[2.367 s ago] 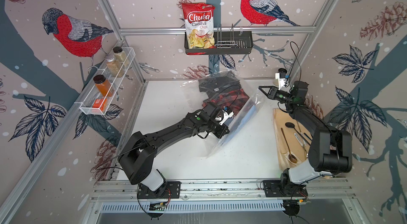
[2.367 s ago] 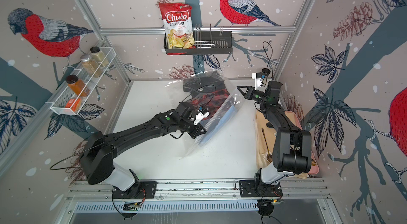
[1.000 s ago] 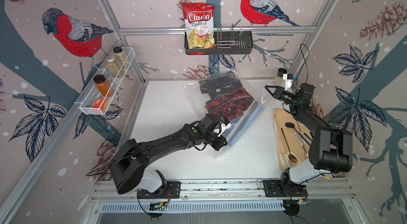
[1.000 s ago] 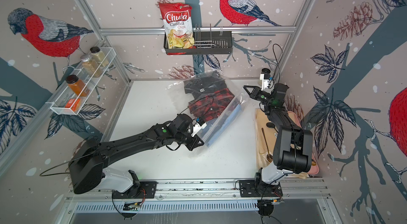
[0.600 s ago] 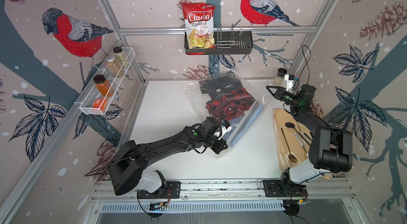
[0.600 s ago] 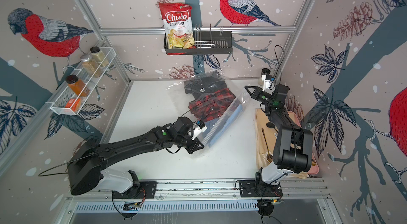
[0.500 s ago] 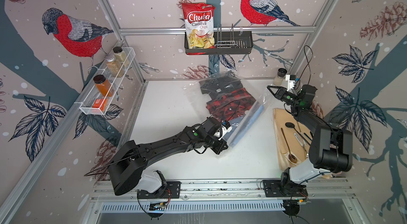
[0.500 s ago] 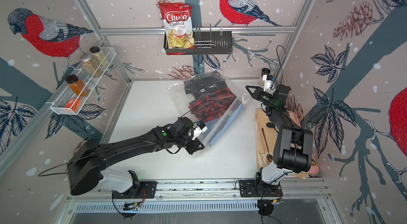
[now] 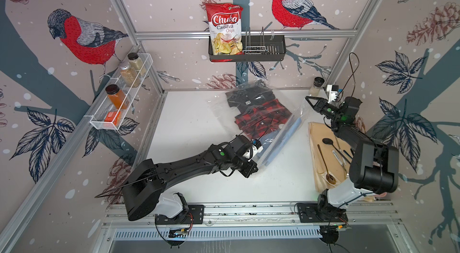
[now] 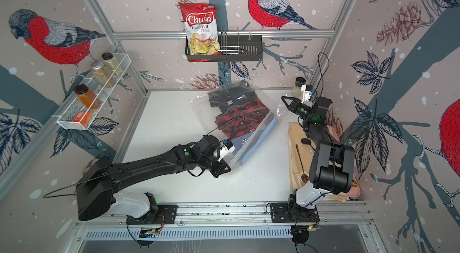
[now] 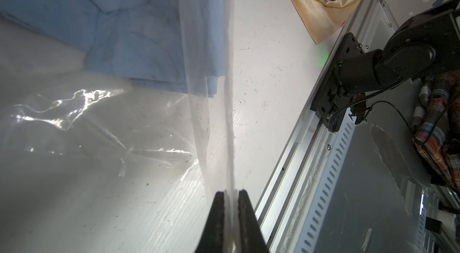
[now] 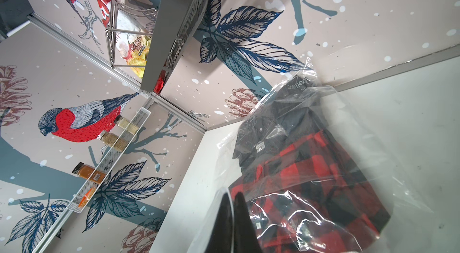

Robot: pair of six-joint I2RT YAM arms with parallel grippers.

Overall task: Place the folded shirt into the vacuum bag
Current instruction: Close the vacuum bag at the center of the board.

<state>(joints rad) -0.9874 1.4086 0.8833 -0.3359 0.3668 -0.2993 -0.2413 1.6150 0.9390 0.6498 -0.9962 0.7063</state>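
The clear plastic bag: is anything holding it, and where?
Both arms hold it. The left gripper pinches the vacuum bag by its edge at the near corner; the right gripper, shut, seems to pinch the same edge at the far corner.

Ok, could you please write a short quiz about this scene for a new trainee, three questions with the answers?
1. True or false: the left gripper is shut on an edge of the vacuum bag.
2. Which shirt inside the bag lies nearest the back wall? A) the dark shirt B) the red plaid shirt C) the blue shirt
3. What stands in the black basket on the back wall?

Key: 1 true; 2 A; 3 the chips bag.
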